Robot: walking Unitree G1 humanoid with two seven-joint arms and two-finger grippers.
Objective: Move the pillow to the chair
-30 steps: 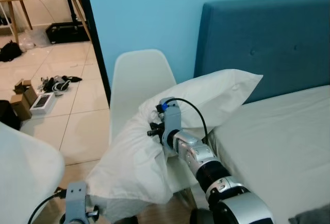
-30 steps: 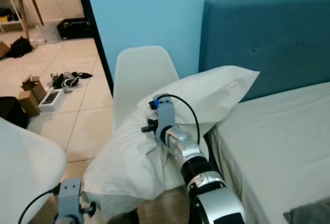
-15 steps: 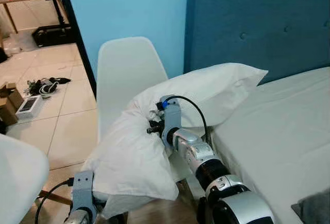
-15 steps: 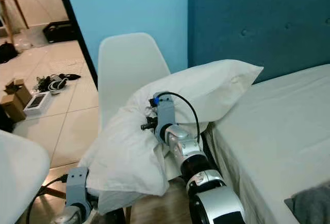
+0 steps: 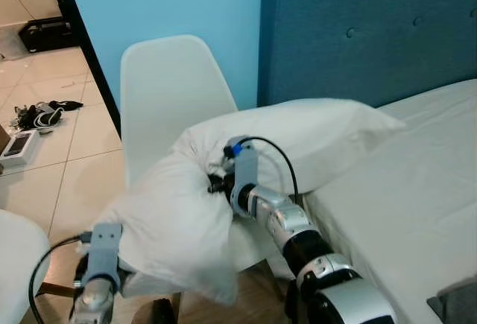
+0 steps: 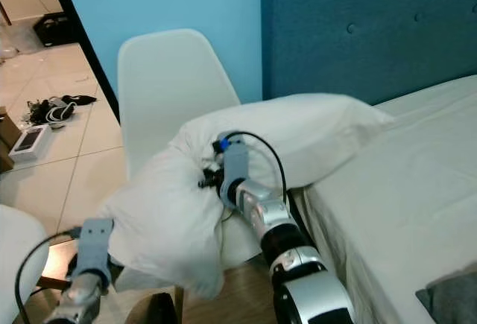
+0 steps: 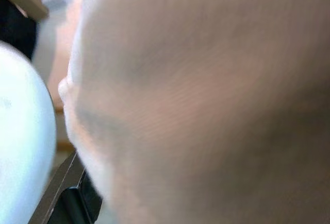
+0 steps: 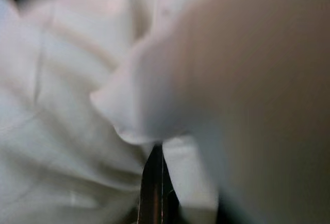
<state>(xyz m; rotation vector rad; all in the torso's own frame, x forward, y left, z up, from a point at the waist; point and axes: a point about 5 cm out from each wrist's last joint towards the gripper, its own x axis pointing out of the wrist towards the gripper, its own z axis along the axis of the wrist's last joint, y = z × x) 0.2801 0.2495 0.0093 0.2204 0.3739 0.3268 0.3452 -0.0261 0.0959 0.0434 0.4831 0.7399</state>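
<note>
The white pillow lies slanted, its far end on the bed corner and its near end bulging over the seat of the white chair. My right gripper is pushed into the pillow's middle and shut on a bunch of its cloth. In the right wrist view the thin dark fingers stand together with pillow cloth folded around them. My left gripper sits under the pillow's near end, which droops over it. In the left wrist view the pillow is pressed close against the camera.
The bed with a blue headboard lies to the right, against the chair. A second white chair stands at the near left. A dark door frame is behind, with cables and boxes on the tiled floor beyond.
The camera has swung, so the scene has shifted left and up. My left arm has moved but stayed low, and the pillow's near end is still over the chair seat.
</note>
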